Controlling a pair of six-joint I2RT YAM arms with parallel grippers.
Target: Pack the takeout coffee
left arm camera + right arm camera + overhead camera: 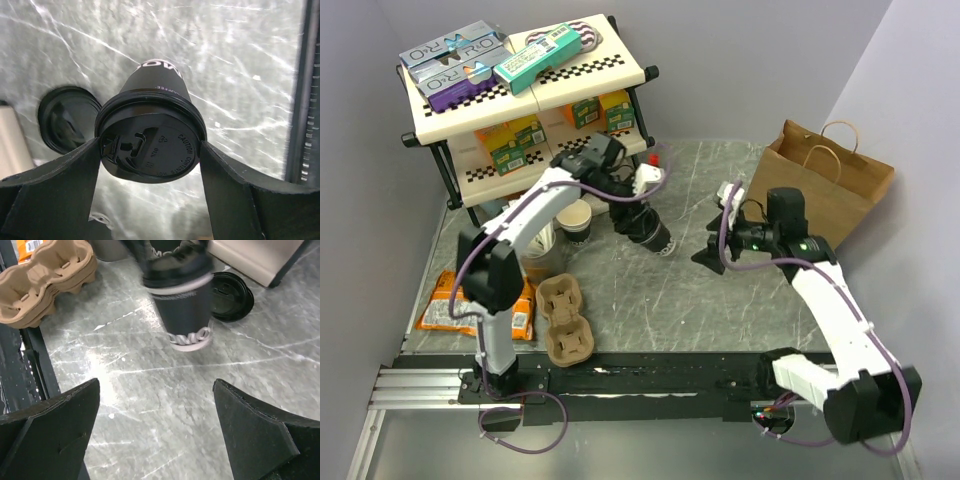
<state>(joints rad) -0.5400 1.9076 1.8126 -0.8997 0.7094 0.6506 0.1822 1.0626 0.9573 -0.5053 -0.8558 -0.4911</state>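
The takeout coffee (655, 237) is a dark paper cup with white lettering and a black lid (150, 150). My left gripper (632, 218) is shut on it at the lid rim, one finger (60, 185) on each side. It holds the cup tilted above the table's middle, base pointing toward the right arm. The cup also shows blurred in the right wrist view (182, 305). My right gripper (705, 255) is open and empty (156, 385), high over the marble table just right of the cup.
A brown paper bag (830, 185) stands open at the back right. A pulp cup carrier (565, 320) lies front left. An open cup (578, 222), a loose black lid (231, 289), a cup of white sticks (542, 250) and a snack shelf (520, 90) stand at the left.
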